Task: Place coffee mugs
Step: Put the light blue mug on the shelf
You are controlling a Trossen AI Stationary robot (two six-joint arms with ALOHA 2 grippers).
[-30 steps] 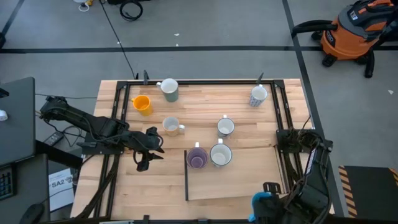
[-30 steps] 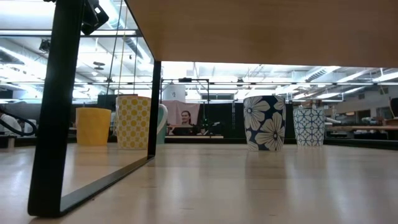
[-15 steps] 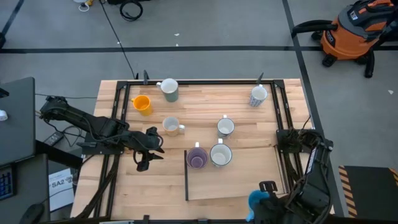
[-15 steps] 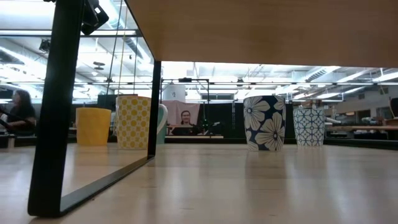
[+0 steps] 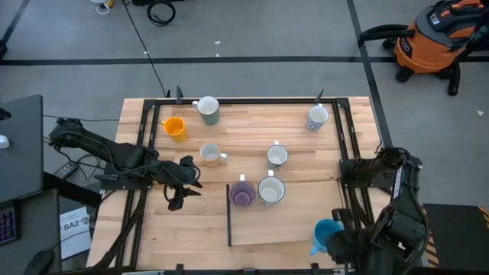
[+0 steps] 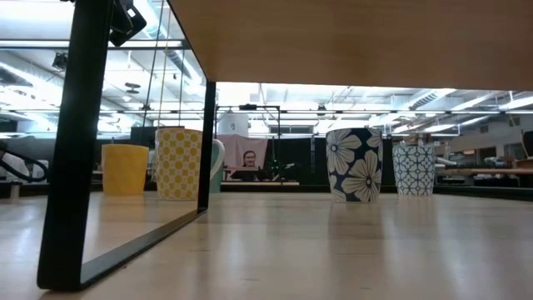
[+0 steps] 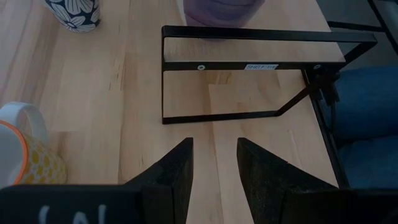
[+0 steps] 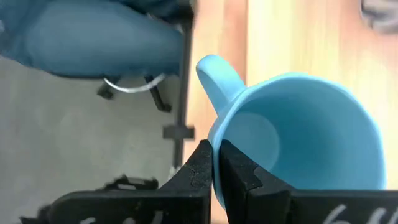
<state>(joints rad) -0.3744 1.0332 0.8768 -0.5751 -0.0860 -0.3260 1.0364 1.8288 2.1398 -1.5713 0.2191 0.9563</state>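
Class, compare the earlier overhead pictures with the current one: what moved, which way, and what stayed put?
The right gripper, shut on the rim of the blue mug, carried it from the table's near edge farther onto the table, toward the other mugs. The left gripper stayed open over the table's left side, and the seven mugs standing on the table did not move.

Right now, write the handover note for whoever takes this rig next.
Right gripper: fingers shut on the blue mug, pinching its rim, near the table's near right corner.
Left gripper: open, empty, waiting over the table's left side.
On the table: orange mug, grey-green mug, patterned mug, yellow-dotted mug, one pale mug, purple mug and white mug beside the black frame.
Left: set the blue mug down.
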